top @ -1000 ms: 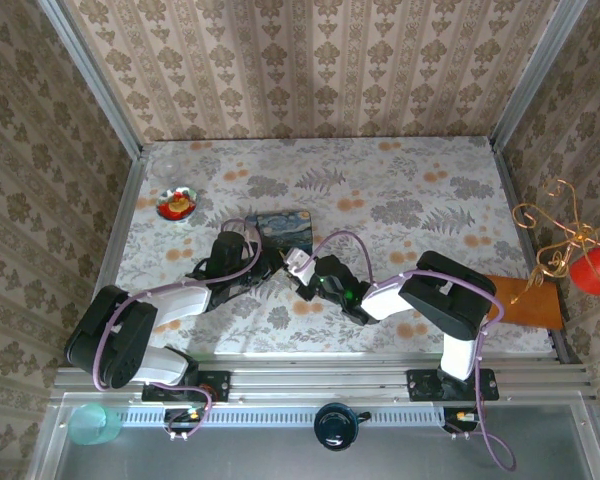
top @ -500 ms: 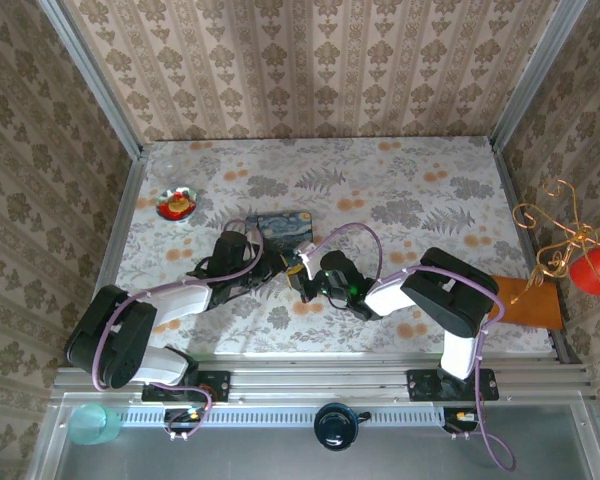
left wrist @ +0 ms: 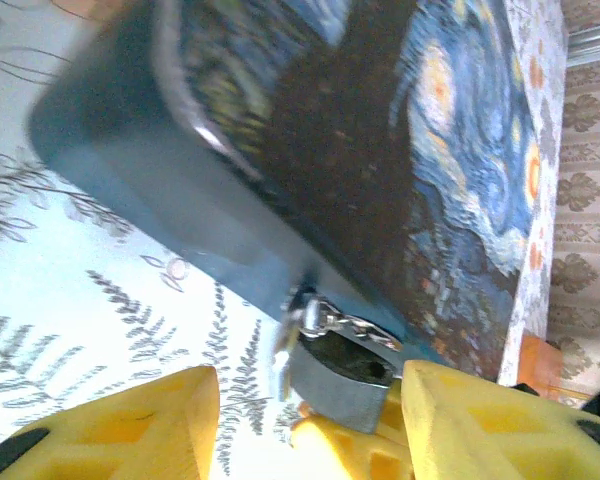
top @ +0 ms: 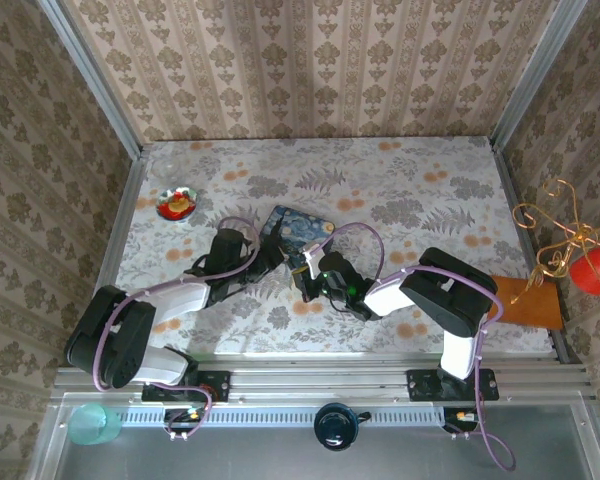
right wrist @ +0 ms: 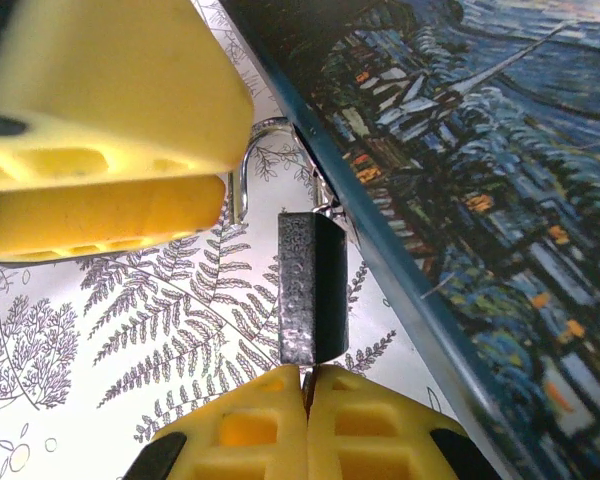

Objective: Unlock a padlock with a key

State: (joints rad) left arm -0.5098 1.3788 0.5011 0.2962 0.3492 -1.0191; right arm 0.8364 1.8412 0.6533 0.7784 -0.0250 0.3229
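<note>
The padlock, a small dark block with a silvery shackle, hangs at the front edge of the blue starry-night tin. My right gripper is shut on the key, a thin sliver between the pads that runs into the lock's underside. My left gripper is open. The padlock lies between its yellow fingers, close to the right-hand one, and a gap shows on the left. From above, both grippers meet at the tin's near side.
A small bowl with red and orange contents stands at the table's left side. An orange mat lies at the right edge. The floral table is walled on three sides.
My left gripper has opened and let go of the padlock. The tin has turned and shifted a little to the right. The right gripper stays shut on the key.
</note>
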